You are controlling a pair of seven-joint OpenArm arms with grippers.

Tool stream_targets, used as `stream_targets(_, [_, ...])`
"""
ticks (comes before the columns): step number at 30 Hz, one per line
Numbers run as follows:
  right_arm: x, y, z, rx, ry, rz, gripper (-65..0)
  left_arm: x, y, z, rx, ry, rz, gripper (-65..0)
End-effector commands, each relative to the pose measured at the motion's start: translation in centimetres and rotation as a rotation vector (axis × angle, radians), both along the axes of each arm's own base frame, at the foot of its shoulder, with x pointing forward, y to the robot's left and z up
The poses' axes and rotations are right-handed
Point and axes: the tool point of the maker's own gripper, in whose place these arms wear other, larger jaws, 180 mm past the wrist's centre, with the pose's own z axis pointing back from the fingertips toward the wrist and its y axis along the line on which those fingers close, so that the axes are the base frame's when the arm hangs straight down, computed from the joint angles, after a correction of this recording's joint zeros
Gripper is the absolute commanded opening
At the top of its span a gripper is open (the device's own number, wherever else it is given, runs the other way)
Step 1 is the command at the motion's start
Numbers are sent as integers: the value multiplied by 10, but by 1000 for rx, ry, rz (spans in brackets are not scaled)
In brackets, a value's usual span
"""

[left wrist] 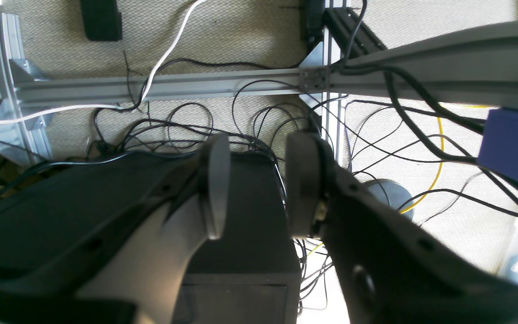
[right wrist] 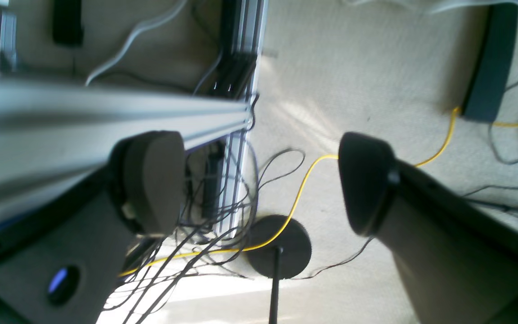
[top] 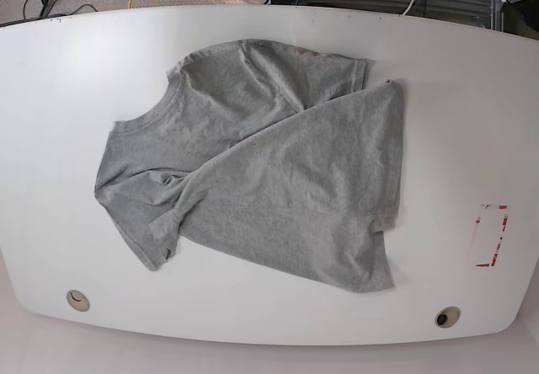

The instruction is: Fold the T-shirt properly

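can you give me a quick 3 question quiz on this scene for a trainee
1. True or false: the T-shirt lies neatly folded in a square.
2. Where is the red outline marked on the table? A) near the base view's right edge B) under the shirt C) near the left edge
3. In the wrist views, is either gripper, left gripper or right gripper, holding cloth?

Key: 1 false, it is spread out and wrinkled with one part lapped over; 2 A; 3 no, both are empty over the floor.

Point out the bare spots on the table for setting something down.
The table is bare left of the T-shirt, and on the right between its hem and the red marking. Crowded middle: the shirt sprawls there, leaving a narrow front strip.
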Motion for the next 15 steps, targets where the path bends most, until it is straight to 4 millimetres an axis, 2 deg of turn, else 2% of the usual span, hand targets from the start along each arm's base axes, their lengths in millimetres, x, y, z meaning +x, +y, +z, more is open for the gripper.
stream_targets(1, [-18, 1, 1, 7, 32, -1, -140, -8, 1, 2, -1, 2, 2, -461])
stream_targets(8, [-29, 1, 2, 9, 48, -4, -140, -1, 2, 5, 0, -16, 2, -461])
stream_targets(15, [-29, 4, 21, 13, 10, 2, -140, 6, 0, 26, 2, -79, -19, -461])
